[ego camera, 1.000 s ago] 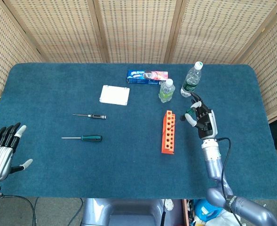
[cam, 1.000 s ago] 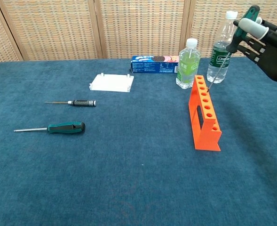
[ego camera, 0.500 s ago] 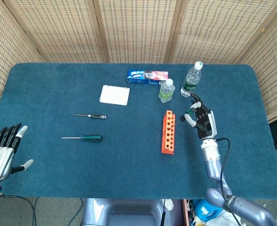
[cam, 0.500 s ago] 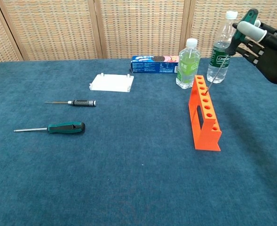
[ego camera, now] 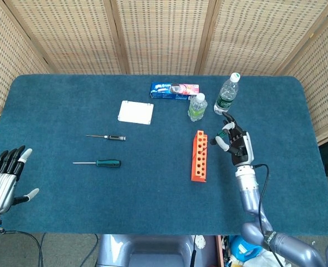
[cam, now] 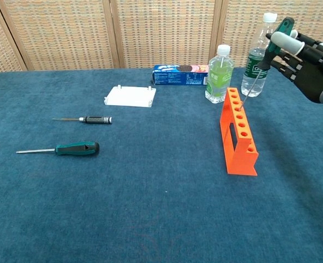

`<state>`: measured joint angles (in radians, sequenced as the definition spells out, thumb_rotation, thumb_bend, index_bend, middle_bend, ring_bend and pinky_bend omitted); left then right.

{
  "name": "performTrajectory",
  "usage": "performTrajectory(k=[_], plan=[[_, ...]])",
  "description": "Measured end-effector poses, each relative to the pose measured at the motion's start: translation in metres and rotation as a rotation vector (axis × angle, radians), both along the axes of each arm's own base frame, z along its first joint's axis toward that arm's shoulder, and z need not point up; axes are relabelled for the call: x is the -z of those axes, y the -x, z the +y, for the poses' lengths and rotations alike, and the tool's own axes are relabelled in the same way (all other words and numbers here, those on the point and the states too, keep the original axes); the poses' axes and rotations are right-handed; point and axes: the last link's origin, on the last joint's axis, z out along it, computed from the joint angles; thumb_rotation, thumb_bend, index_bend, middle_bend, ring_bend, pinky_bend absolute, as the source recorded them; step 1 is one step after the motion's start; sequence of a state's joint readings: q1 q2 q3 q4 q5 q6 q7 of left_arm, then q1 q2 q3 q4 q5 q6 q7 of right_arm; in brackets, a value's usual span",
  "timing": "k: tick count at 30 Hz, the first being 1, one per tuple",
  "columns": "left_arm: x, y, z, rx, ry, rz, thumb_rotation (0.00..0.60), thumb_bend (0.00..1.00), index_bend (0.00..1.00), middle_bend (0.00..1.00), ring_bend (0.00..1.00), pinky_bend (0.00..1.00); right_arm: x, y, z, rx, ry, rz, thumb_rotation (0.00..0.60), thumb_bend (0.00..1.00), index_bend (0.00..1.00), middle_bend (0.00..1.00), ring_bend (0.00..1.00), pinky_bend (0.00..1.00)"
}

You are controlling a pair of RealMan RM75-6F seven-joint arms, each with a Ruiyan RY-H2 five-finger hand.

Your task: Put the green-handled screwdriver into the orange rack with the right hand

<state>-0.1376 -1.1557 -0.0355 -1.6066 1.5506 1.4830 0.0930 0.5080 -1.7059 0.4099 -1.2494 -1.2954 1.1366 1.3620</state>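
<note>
Grasping the green-handled screwdriver (cam: 272, 50), the right robot hand (cam: 306, 63) has drifted toward 9 o'clock, bringing the tip just above the far holes of the orange rack (cam: 238, 132). The left robot hand (ego camera: 2, 181) stays released, fingers spread, at the surface's (ego camera: 152, 194) 8 o'clock edge.

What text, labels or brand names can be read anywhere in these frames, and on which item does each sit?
None can be read with confidence.
Blue snack box: has printing and a picture, too blurred to read.
Clear water bottle: green label with white lettering, too small to make out.
Green drink bottle: no readable label.
Orange rack, white box, both screwdrivers lying on the table: no markings visible.
</note>
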Motion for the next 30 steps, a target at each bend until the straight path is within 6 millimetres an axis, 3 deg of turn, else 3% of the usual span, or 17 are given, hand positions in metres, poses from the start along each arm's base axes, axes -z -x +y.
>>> performTrajectory(k=[25, 30], plan=[[-0.001, 0.002, 0.001, -0.007, 0.0, -0.009, 0.6, 0.0, 0.0, 0.0, 0.0, 0.0, 0.016, 0.0, 0.007, -0.029, -0.032, 0.021, 0.6, 0.2, 0.73, 0.16, 0.0, 0.0], [-0.001, 0.002, 0.001, -0.007, 0.001, -0.01, 0.6, 0.0, 0.0, 0.0, 0.0, 0.0, 0.019, -0.001, 0.009, -0.036, -0.043, 0.029, 0.6, 0.2, 0.67, 0.16, 0.0, 0.0]])
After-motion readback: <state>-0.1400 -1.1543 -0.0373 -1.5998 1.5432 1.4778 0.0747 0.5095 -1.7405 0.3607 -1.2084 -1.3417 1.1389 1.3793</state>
